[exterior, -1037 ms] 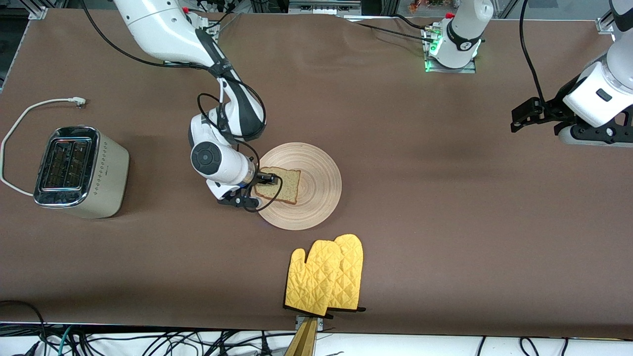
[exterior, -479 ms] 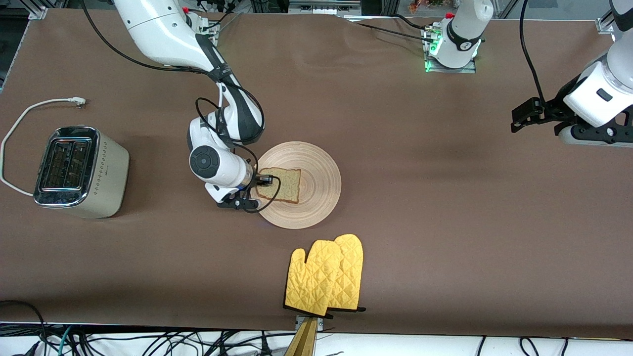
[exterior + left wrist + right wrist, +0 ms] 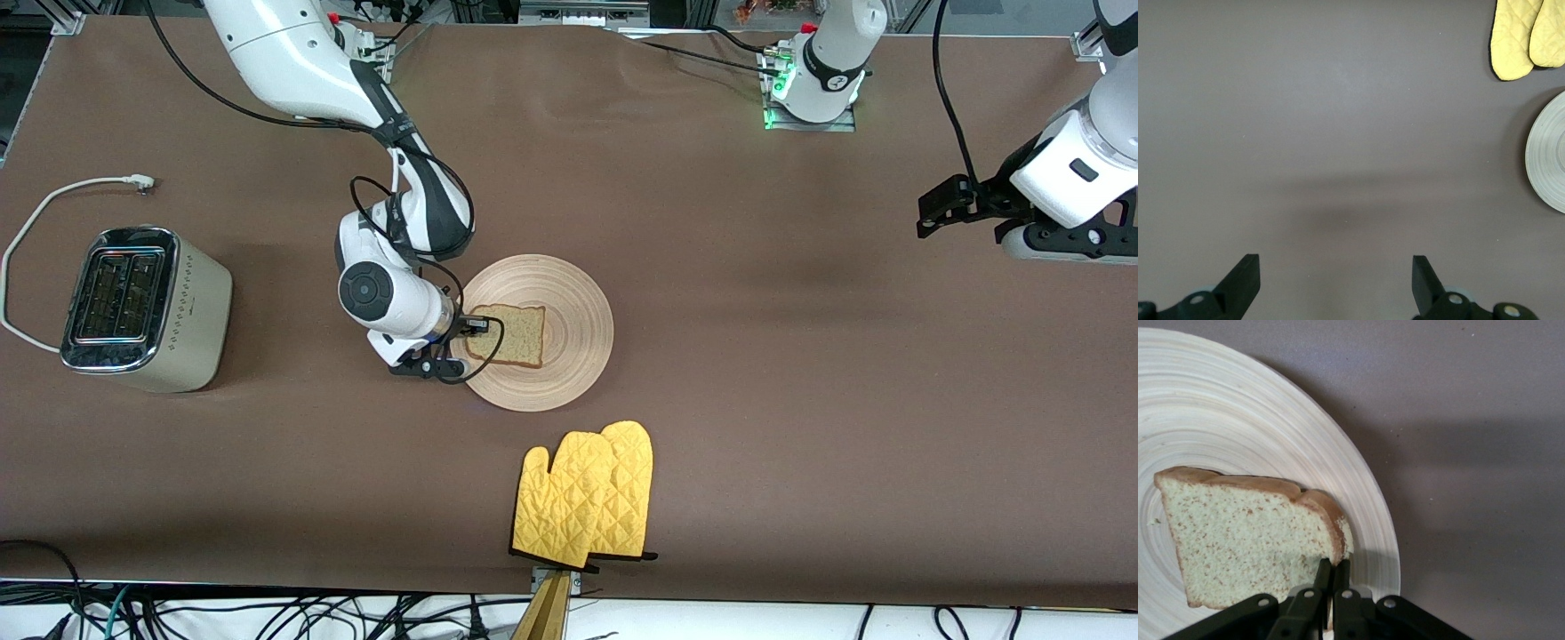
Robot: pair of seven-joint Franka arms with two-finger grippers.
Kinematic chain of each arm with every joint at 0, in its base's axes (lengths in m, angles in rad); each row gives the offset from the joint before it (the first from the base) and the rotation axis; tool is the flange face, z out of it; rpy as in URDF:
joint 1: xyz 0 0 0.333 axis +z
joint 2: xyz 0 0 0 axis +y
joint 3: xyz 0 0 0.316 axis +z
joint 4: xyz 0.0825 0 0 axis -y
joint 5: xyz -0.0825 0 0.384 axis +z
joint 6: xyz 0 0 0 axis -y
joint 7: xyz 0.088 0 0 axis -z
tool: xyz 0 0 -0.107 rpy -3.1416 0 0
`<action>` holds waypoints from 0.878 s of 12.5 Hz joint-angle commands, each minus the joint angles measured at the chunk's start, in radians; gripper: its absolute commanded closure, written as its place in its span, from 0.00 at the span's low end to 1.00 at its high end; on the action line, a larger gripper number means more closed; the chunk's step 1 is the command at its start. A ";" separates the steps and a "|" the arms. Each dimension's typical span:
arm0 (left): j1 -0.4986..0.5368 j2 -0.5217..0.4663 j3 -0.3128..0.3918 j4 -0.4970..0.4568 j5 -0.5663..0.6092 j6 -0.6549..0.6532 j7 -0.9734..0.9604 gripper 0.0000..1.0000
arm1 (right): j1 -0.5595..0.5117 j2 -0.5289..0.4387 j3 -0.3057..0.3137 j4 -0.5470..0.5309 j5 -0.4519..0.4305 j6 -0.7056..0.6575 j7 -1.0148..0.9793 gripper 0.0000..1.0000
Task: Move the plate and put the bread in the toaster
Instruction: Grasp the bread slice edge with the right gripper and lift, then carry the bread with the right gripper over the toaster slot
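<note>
**Brown bench under even light**

A matte brown cover spreads over the whole bench, faintly rippled near the arm bases. A pair of yellow quilted oven mitts lies close to the front edge. Below that edge, black cables tangle over a white surface. Soft shadows blur across the cover.

1. Front view: high, facing both arm bases, takes in the whole worktop.
2. Left wrist view: looks down on bare worktop, well above it.
3. Right wrist view: close over the plate, shared with both other views.
</note>
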 commanded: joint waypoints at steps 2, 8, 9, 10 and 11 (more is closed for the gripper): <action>0.000 0.012 -0.006 0.028 0.011 -0.006 -0.004 0.00 | -0.002 -0.059 -0.002 0.019 0.016 -0.088 -0.023 1.00; -0.001 0.012 -0.006 0.030 0.011 -0.006 -0.004 0.00 | -0.019 -0.120 -0.120 0.151 0.013 -0.421 -0.118 1.00; -0.003 0.012 -0.006 0.030 0.011 -0.006 -0.004 0.00 | -0.024 -0.136 -0.163 0.151 0.018 -0.475 -0.203 1.00; -0.003 0.012 -0.006 0.031 0.011 -0.006 -0.004 0.00 | -0.025 -0.160 -0.215 0.149 0.019 -0.550 -0.295 1.00; -0.003 0.012 -0.006 0.031 0.010 -0.006 -0.004 0.00 | -0.024 -0.182 -0.266 0.149 0.019 -0.613 -0.351 1.00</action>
